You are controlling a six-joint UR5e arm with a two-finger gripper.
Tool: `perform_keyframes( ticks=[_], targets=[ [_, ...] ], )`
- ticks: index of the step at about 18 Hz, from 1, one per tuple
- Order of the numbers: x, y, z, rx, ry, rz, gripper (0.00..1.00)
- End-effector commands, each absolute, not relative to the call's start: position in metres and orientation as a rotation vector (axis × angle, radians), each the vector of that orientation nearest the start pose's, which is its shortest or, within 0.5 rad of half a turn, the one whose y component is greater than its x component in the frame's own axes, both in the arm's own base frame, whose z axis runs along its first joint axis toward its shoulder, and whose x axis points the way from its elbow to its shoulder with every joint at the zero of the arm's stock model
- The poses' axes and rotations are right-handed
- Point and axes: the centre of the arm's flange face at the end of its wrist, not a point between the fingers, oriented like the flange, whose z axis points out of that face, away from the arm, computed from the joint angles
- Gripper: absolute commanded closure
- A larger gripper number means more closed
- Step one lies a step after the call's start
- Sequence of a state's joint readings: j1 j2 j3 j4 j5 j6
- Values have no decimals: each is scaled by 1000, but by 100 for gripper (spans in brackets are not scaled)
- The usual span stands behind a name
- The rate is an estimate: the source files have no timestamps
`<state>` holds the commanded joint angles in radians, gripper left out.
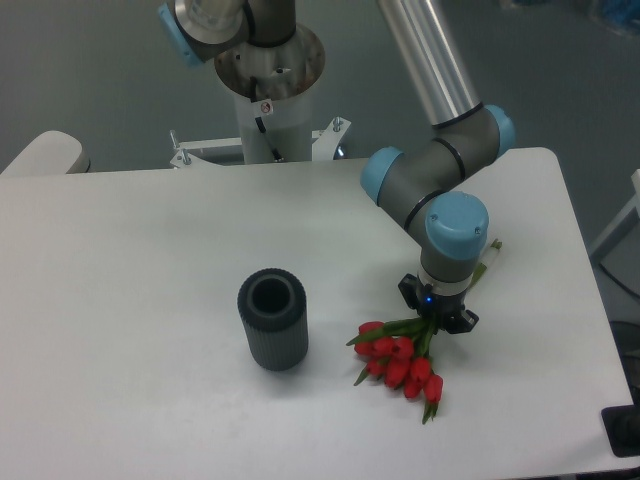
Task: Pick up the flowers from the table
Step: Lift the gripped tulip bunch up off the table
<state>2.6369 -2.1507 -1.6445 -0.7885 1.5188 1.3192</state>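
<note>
The flowers, a bunch of red tulips with green stems, lie on the white table at the right front. Their stem ends stick out past the arm's wrist toward the far right. My gripper points straight down over the stems, just behind the red heads, with its fingers closed in around them. The heads fan out toward the front left of the gripper. The fingers themselves are visible on either side of the stems.
A dark grey ribbed cylinder vase stands upright left of the flowers, open end up. The robot's base rises behind the table's far edge. The table's right edge lies close to the arm.
</note>
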Motion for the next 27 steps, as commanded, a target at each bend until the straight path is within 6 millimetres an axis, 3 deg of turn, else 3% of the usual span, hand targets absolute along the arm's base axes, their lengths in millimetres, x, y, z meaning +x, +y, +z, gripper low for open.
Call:
perform_keyframes(
  ticks=[2, 7, 13, 19, 22, 27],
  targets=[
    [-511, 440, 201, -3002, 398, 173, 76],
    [-531, 457, 250, -2899, 403, 245, 76],
    [-542, 480, 331, -2636, 387, 200, 76],
    [-526, 496, 392, -2388, 281, 105, 76],
    [-525, 491, 414, -2287, 212, 39, 76],
    [-521, 485, 430, -2228, 111, -33, 76]
  ],
)
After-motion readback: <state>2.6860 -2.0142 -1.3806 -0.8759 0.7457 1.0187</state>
